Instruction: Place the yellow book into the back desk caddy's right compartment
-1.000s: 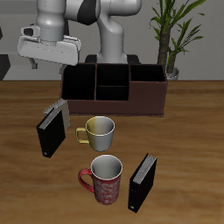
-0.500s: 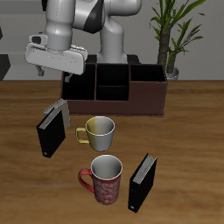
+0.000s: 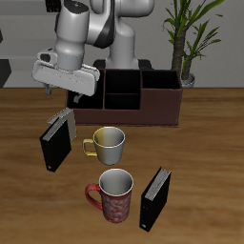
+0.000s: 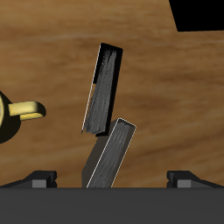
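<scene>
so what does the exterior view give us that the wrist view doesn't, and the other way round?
Exterior only: the long reddish-brown desk caddy, the red patterned mug, the second black book near the table's front edge, the potted plant and the white robot arm. Wrist only: the black shape in the top right corner. Shared: the upright black book with grey page edges and the pale mug with the yellow handle beside it.
</scene>
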